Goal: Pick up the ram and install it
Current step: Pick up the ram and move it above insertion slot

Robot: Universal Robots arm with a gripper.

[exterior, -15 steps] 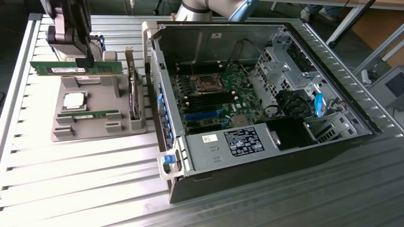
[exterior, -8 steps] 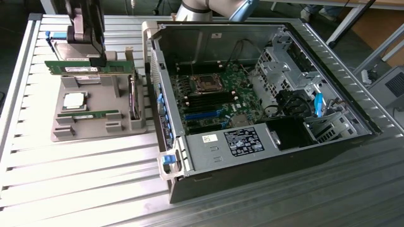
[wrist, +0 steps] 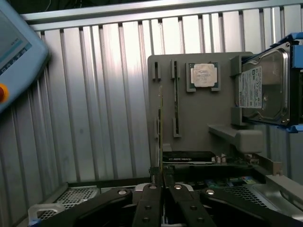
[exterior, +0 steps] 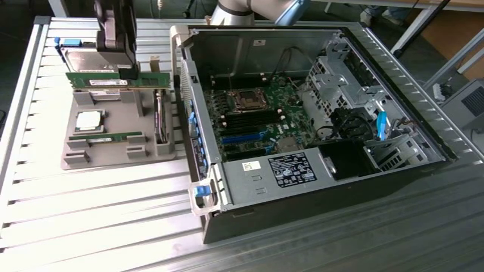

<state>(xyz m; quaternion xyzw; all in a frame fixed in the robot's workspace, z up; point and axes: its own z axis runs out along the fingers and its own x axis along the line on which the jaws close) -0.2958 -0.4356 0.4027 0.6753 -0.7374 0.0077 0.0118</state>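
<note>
Green ram [exterior: 117, 80] is clamped between my fingers, so my gripper [exterior: 127, 72] is closed on it, w/ the long side of the stick level. I hold it over the near part of the grey tray [exterior: 113, 156], which is at the exterior view's left of the open PC case [exterior: 302, 209]. The twin ram [exterior: 106, 137] lies in the tray, just beside the silver processor [exterior: 89, 120]. A dark card [exterior: 160, 119] stands on edge at the tray side near the case. The motherboard [exterior: 253, 122] inside the case is well apart from my stick
</note>
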